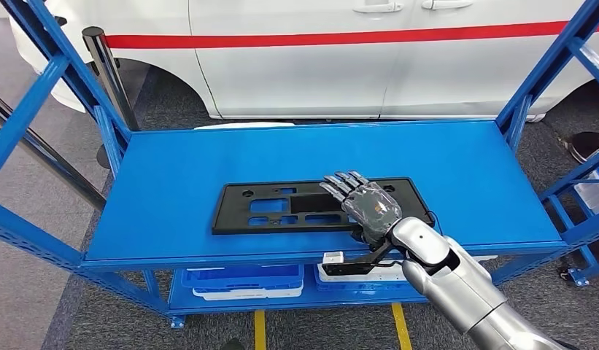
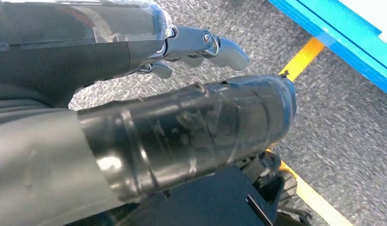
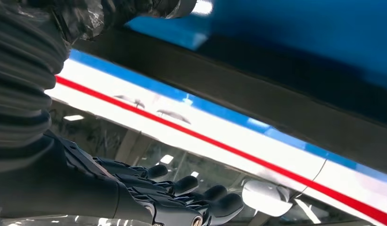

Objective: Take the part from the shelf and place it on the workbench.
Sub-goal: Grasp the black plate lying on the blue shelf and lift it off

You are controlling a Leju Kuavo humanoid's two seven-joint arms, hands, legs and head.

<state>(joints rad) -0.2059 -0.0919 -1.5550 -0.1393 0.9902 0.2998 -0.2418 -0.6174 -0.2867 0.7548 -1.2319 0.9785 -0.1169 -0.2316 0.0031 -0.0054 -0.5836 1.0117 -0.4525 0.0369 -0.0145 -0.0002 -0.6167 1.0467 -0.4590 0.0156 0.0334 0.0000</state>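
**Black part flat on the blue shelf, right hand over its right end**

Black and rectangular, the part lies flat on the upper blue shelf, toward the front edge, its cut-outs showing blue through them. My right hand sits over the part's right end with its fingers stretched forward and slightly apart above the panel. I cannot tell from the head view whether it touches the part or has any hold of it. From the right wrist camera I see the dark fingers extended, with the part's dark edge beside them. My left hand hangs over grey carpet near a yellow floor line, fingers loosely extended, holding nothing. Behind the shelf stands a white vehicle with a red stripe. Blue bins sit on the lower level.
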